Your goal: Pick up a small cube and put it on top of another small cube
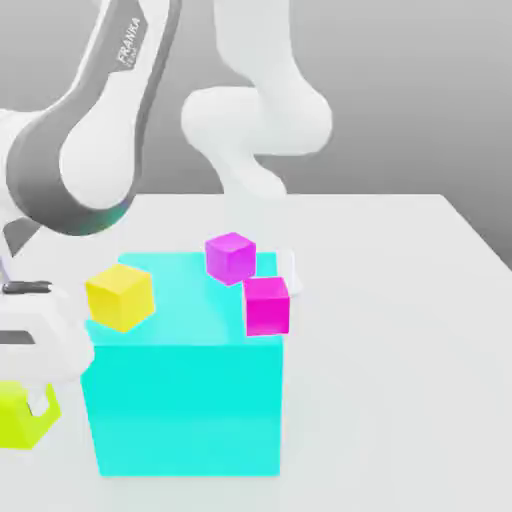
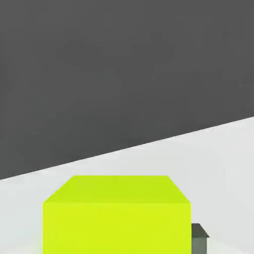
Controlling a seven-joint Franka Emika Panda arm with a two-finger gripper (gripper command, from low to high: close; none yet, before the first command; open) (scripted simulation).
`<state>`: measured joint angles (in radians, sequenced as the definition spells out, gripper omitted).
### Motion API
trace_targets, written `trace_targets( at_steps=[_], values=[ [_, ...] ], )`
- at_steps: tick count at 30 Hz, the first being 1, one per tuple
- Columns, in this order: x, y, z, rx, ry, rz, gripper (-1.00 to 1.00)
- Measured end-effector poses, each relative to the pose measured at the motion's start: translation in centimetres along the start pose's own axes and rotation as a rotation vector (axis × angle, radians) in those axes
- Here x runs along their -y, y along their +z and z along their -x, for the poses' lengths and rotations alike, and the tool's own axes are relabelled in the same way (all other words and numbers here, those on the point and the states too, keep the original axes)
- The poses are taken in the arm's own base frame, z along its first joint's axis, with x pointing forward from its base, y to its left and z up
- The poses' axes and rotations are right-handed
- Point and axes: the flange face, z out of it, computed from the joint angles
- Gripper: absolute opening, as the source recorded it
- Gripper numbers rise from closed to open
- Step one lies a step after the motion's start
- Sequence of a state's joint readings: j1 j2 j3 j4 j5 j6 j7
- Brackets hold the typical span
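Small lime cube — upright, gripped — beside cyan block.

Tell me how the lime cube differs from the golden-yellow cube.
Colour: the lime cube is greenish-yellow; the golden-yellow cube is warmer. Place: the lime cube sits at the exterior view's lower left, beside the big cyan block; the golden-yellow cube appears against that block's top left edge. State: the gripper is shut on the lime cube; the golden-yellow cube is free. Both are small and plain.
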<state>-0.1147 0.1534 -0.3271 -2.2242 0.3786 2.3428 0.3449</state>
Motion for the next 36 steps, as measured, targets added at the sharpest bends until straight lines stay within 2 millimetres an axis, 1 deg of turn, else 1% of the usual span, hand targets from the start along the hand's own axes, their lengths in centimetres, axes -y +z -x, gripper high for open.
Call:
trace_targets(
  at_steps=[5,11,17,23,26,27,29,32,33,36],
  values=[
    [1.7,-3.7,5.7,0.045,0.012,-0.024,-1.0],
    [1.8,-7.9,12.1,0.062,0.039,-0.023,-1.0],
    [0.8,-11.2,18.7,0.04,0.065,0.008,-1.0],
    [-1.3,-13.2,24.7,-0.026,0.109,0.056,-1.0],
    [-2.7,-13.8,27.3,-0.076,0.143,0.083,-1.0],
    [-3.6,-13.3,27.8,-0.098,0.163,0.113,-1.0],
    [-4.8,-11.2,27.8,-0.123,0.189,0.154,-1.0],
    [-5.7,-7.3,27.3,-0.13,0.196,0.167,-1.0],
    [-6.0,-6.3,27.3,-0.131,0.197,0.168,1.0],
    [-6.0,-6.3,27.3,-0.131,0.197,0.168,1.0]
  ],
)
